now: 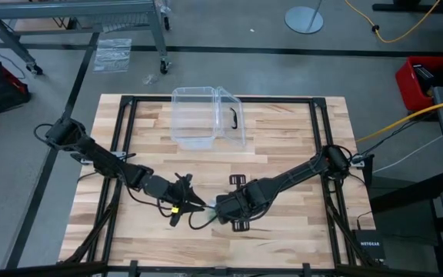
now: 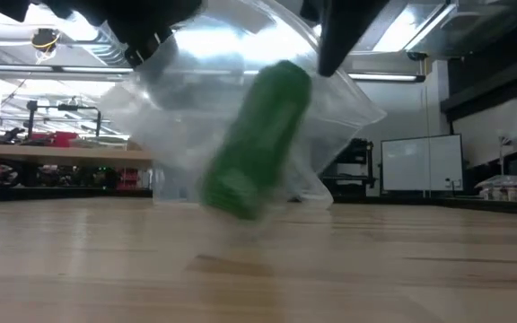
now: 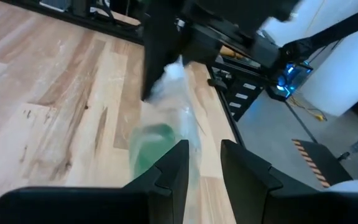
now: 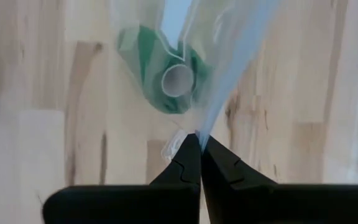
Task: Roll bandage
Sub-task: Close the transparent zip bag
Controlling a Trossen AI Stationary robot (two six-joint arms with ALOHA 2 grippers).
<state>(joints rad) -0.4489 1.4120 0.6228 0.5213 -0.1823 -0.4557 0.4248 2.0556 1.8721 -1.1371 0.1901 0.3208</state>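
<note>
step: getting bandage [image 2: 257, 144] out of its clear wrapper [image 2: 160, 126], judged | bandage: rolled, inside the wrapper, hanging above the near-centre table [image 1: 298, 223] | my right gripper [image 4: 197, 144]: clamped on a wrapper edge | my left gripper [image 3: 202, 163]: part-open at the wrapper, grip unclear | next: pull the wrapper open, shake the roll free

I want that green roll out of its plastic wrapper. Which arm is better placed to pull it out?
Probably left. The right gripper is shut on the wrapper, holding it up; the left gripper sits by the bandage.
</note>
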